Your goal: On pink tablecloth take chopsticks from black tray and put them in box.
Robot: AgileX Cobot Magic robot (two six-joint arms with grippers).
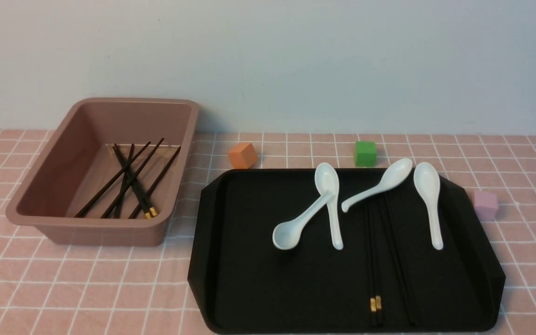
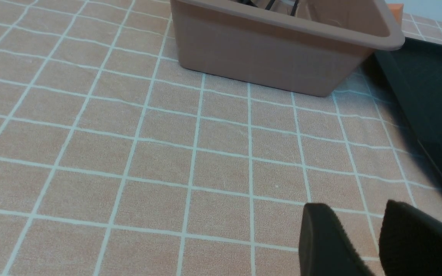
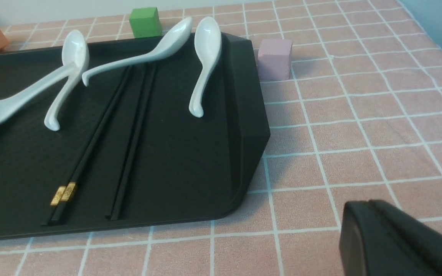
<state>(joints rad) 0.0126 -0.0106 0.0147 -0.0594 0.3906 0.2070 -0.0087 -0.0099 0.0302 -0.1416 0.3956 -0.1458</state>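
Behind the worktop stood a plain pale wall, and over the worktop lay the pink tablecloth point(image 1: 86, 279) with its grid of thin white lines. At about nine o'clock on the cloth sat the deep dusty-pink plastic box point(image 1: 105, 170), holding a crossed heap of long thin black chopsticks point(image 1: 128, 184), gold bands toward the near wall. The large flat matte black tray point(image 1: 258, 279) filled the five o'clock part of the scene, just beside the box. On it lay more chopsticks point(image 1: 374, 260) — a pair with gold bands side by side, and others close to their three o'clock side, all running from six toward twelve o'clock. Four white ceramic spoons point(image 1: 428, 204) lay across the tray's far half; two of them crossed. Beyond the tray's far rim stood a small orange cube point(image 1: 243, 155) and a small green cube point(image 1: 365, 153); a pale pink cube point(image 1: 485, 204) sat at three o'clock, off the tray.

The left pincer point(image 2: 363, 234) hovered over bare cloth near the box, its dark fingers slightly parted, gripping nothing. Of the right pincer point(image 3: 393, 237) only one dark finger showed — it was shut.
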